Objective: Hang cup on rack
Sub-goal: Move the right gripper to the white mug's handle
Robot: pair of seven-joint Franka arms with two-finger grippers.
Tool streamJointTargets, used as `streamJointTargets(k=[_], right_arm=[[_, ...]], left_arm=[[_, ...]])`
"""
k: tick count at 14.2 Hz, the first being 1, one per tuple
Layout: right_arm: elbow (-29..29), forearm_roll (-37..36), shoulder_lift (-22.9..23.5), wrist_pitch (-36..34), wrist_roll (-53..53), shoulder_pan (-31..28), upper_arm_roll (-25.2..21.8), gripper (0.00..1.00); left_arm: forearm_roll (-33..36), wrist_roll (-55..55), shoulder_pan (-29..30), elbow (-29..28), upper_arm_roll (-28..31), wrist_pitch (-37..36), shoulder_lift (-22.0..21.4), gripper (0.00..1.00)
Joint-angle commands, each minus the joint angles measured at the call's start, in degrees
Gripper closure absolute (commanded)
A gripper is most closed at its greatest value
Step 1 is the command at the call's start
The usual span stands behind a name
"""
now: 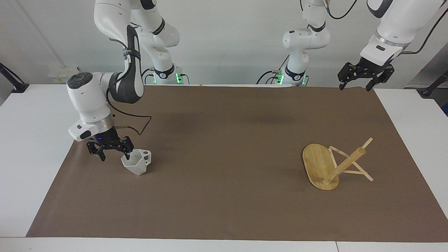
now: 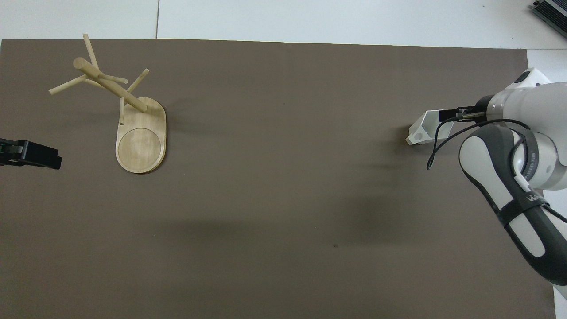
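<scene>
Left of frame, our right gripper (image 1: 114,155), jaws apart, is still coming down above the cup (image 1: 137,162) wall; we should close gently.

One camera sits high across the table (image 1: 21,147), facing the robots. The other looks steeply down from above their end. Both share the brown mat (image 1: 224,210).
</scene>
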Motion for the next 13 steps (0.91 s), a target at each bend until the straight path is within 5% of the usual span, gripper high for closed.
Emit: streamJointTargets(k=[1, 11, 13], right_arm=[[-0.99, -0.9, 0.65, 3.54, 1.91, -0.09, 0.99, 0.0], [-1.78, -0.98, 1.98, 3.82, -2.65, -0.26, 0.99, 0.01], [-1.7, -0.98, 1.98, 3.73, -2.74, -0.26, 0.99, 0.14]], left_arm=[[0.02, 0.79, -0.18, -2.09, 0.27, 1.17, -1.8, 0.0], [0.02, 0.7, -0.18, -2.35, 0.27, 1.34, -1.89, 0.0], [0.02, 0.79, -0.18, -2.44, 0.27, 1.34, -1.89, 0.0]])
